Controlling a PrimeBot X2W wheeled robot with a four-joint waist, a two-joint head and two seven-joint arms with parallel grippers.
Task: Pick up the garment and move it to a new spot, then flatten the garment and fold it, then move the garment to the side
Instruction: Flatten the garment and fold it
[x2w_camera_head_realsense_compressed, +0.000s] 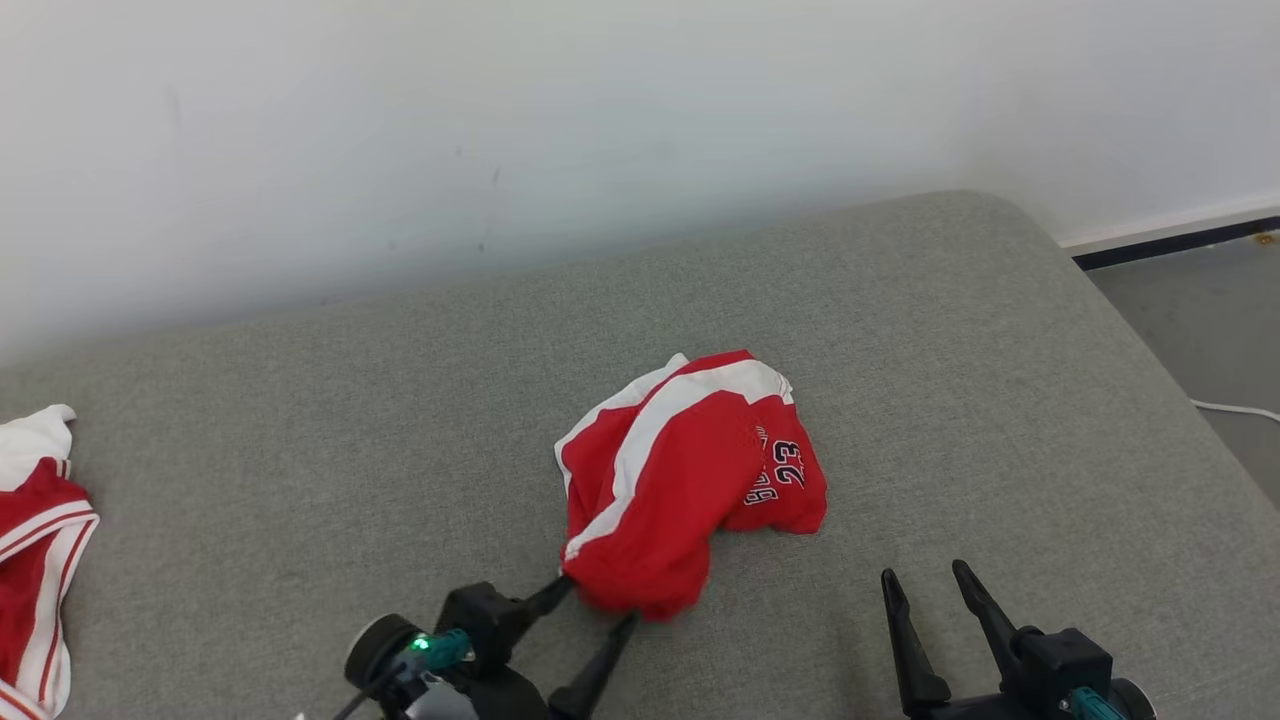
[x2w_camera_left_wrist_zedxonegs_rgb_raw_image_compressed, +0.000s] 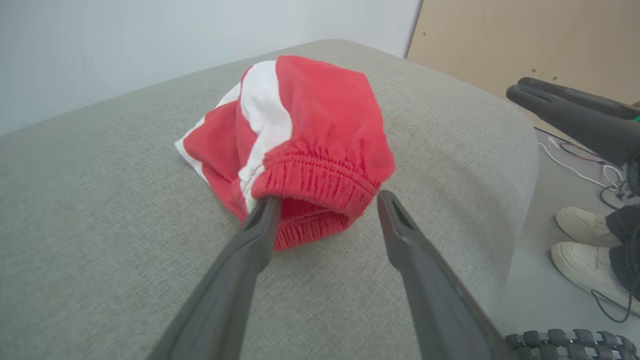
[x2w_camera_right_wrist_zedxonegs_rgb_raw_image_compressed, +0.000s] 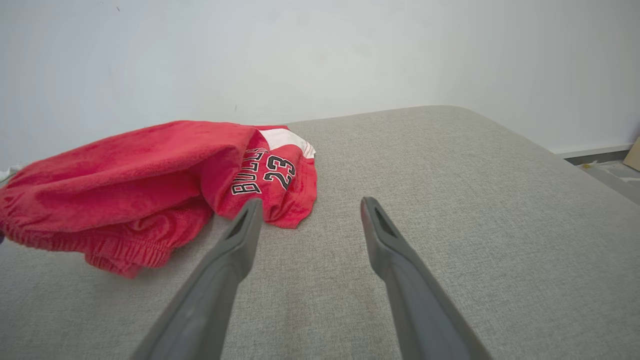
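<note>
Left gripper (x2w_camera_head_realsense_compressed: 597, 605) sat spread wide at the waistband of the red shorts (x2w_camera_head_realsense_compressed: 690, 480), gripping nothing. Right gripper (x2w_camera_head_realsense_compressed: 925, 572) was released too, empty, just beside. Shorts lay bunched mid grey cushion (x2w_camera_head_realsense_compressed: 300, 450). Relocation looked done; flattening, folding and the side move were left.

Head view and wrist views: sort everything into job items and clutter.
Job: crumpled red-and-white fabric shorts; left end effector, open at their waistband; right end effector, open; grey fabric cushion.
Lying about: second red-and-white garment at the left edge; a person's white sneakers; white cable.
</note>
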